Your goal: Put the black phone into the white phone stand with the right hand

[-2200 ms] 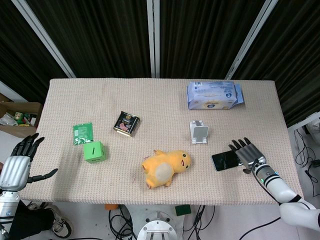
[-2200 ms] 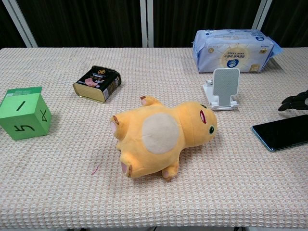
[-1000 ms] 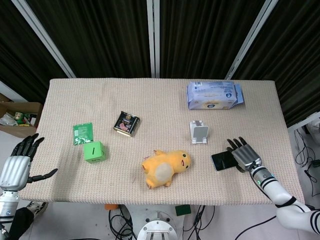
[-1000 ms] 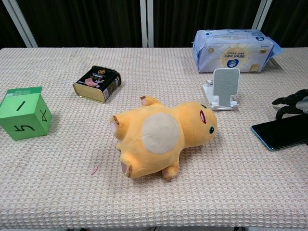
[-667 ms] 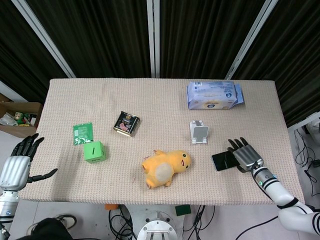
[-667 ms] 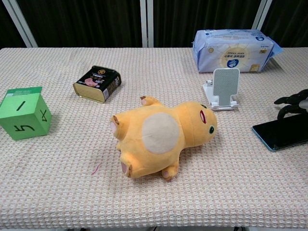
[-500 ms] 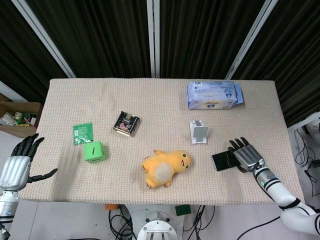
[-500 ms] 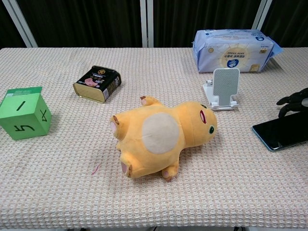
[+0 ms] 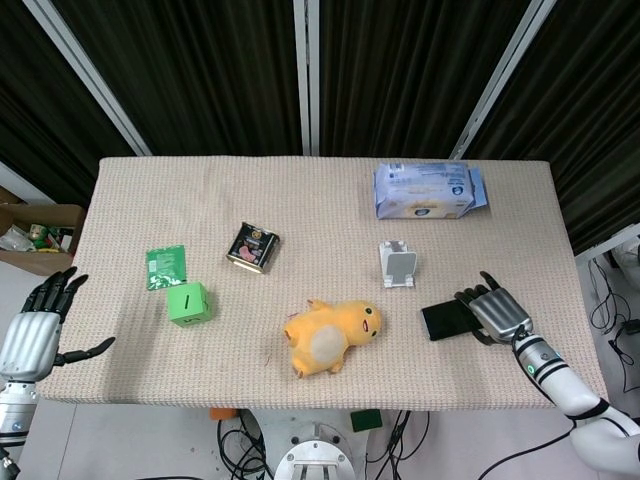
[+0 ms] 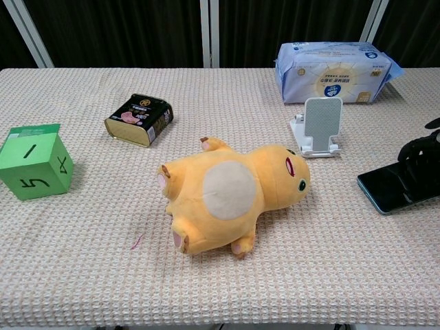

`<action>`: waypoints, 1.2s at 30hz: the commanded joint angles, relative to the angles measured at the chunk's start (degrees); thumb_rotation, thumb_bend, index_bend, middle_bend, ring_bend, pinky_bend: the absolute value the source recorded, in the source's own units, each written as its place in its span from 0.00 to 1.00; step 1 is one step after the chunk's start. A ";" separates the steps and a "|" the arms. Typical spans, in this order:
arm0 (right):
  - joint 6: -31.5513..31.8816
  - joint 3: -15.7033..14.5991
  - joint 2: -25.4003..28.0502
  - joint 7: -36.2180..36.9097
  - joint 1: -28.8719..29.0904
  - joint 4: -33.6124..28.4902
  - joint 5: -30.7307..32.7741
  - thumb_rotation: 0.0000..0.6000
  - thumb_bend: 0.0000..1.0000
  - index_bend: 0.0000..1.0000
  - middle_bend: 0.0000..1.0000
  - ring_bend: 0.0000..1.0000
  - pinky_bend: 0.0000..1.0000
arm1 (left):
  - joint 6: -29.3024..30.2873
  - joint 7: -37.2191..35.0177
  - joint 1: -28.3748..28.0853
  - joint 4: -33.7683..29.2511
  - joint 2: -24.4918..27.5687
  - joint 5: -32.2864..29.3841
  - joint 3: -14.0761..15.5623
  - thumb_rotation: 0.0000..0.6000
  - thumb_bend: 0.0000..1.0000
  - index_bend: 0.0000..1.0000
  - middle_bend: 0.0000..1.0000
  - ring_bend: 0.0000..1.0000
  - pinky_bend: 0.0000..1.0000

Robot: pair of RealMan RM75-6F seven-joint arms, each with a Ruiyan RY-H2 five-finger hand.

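The right hand (image 9: 497, 313) lies over the right end of the black phone (image 9: 448, 319) near the surface's right edge; whether its fingers (image 10: 419, 152) grip or merely rest there cannot be told. The chest view cuts that hand off at the frame edge. Only the head view shows the left hand (image 9: 38, 330), fingers spread, off the left edge. The white phone stand (image 9: 400, 265) stands close by, toward the far edge

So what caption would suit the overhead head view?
Right hand rests on black phone, near the empty white stand.
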 commanded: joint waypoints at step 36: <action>22.77 1.36 6.75 -10.65 18.88 28.92 -45.87 1.00 0.63 0.26 0.57 0.57 0.13 | -0.84 -0.29 -0.18 1.74 -1.28 -1.33 -0.49 0.59 0.07 0.11 0.04 0.02 0.14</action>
